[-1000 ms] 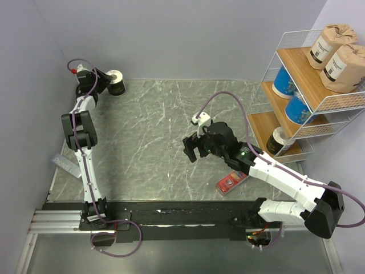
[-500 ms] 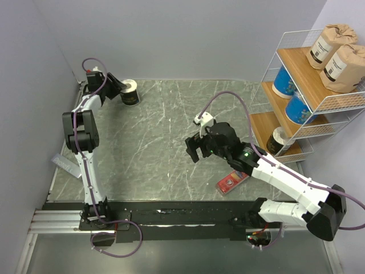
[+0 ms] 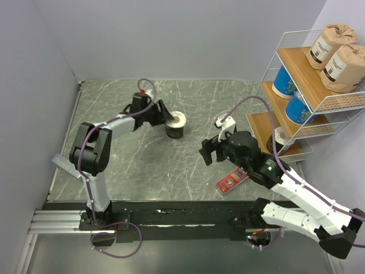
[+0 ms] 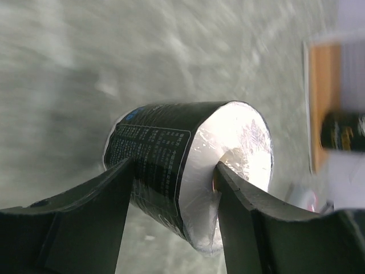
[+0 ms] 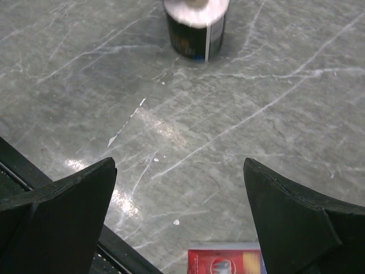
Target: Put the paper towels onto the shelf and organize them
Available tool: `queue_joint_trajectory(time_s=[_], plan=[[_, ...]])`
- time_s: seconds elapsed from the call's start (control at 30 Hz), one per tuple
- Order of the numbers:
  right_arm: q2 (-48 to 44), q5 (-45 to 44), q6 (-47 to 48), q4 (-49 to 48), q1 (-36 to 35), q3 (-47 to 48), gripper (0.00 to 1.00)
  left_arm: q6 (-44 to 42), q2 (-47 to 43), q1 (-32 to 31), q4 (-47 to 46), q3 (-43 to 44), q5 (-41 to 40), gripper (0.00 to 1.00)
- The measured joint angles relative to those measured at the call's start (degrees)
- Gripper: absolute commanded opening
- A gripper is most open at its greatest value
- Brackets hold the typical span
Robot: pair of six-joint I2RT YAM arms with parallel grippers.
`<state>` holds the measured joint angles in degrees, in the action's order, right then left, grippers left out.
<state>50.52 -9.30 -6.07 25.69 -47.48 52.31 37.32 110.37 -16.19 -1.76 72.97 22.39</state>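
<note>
Roll (image 3: pixel 175 124) in black wrap stands gripped in my left jaws, straight ahead of my open, empty right jaws.

We have two arms, the left arm (image 3: pixel 91 171) and the right arm (image 3: pixel 299 191), each of slim white shells linked by bulky black joint housings; a purple cable (image 3: pixel 251 97) loops off each wrist, and more purple cable coils by the black bases (image 3: pixel 97 220); a small green light (image 3: pixel 265 167) shows on our right forearm; the left gripper (image 4: pixel 174 165) and right gripper (image 5: pixel 179 162) carry broad, matte black, wedge-shaped fingers (image 4: pixel 85 228) with blunt tips.
</note>
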Motion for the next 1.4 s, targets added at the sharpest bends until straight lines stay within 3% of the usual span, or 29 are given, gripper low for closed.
queue_joint_trajectory(time_s=[0.17, 0.43, 0.7, 0.97, 1.1, 1.27, 1.4], plan=[[-4.9, -2.6, -2.6, 3.1, 0.0, -2.6, 1.0, 2.1, -1.7, -7.6, -5.3, -4.8, 1.3, 0.65], [-7.5, -3.6, -6.4, 6.3, 0.0, -3.8, 0.99, 4.1, -7.1, -10.4, -5.6, -6.4, 1.9, 0.97], [-3.5, -2.9, -7.8, 6.0, 0.0, -2.8, 0.99, 0.8, -20.1, -8.9, 4.0, -2.3, -6.1, 0.96], [8.5, -1.2, -7.5, 3.8, 0.0, 3.8, 0.93, -5.2, -33.4, -4.7, 18.9, -2.6, -21.3, 0.96], [15.8, -0.7, -6.8, 1.9, 0.0, 8.2, 0.81, -8.9, -45.0, -4.8, 21.2, -9.3, -23.0, 0.96], [25.5, 0.0, -6.3, -0.7, 1.2, 13.2, 0.74, -11.7, -62.6, -5.2, 21.1, -21.4, -25.7, 0.96], [32.9, 0.4, -6.2, -0.5, 2.1, 18.1, 0.72, -12.5, -68.8, -5.4, 20.5, -23.3, -28.6, 0.96]])
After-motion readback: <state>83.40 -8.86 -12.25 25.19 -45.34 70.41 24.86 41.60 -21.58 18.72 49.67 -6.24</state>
